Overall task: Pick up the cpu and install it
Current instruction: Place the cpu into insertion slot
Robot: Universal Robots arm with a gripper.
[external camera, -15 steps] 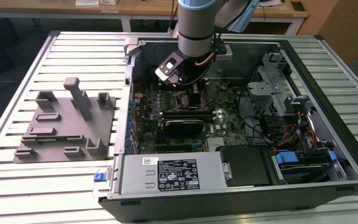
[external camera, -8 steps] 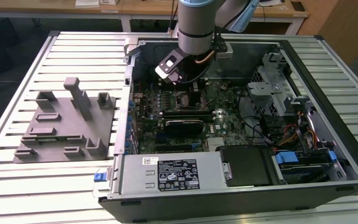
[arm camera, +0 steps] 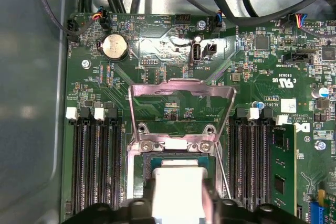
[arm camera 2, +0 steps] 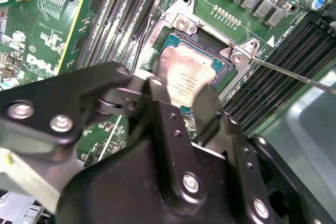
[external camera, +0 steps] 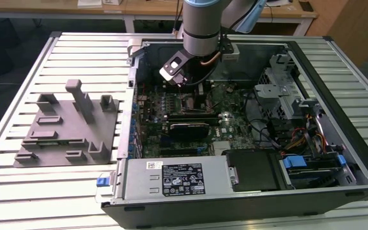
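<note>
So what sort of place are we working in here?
Probably a robotics lab or workshop bench: an open desktop computer case lies on a slatted metal table, a grey moulded fixture sits beside it, and wooden desks stand behind.

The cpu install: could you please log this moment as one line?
gripper closing on cpu | cpu over open socket | load plate raised | seating unclear
</note>
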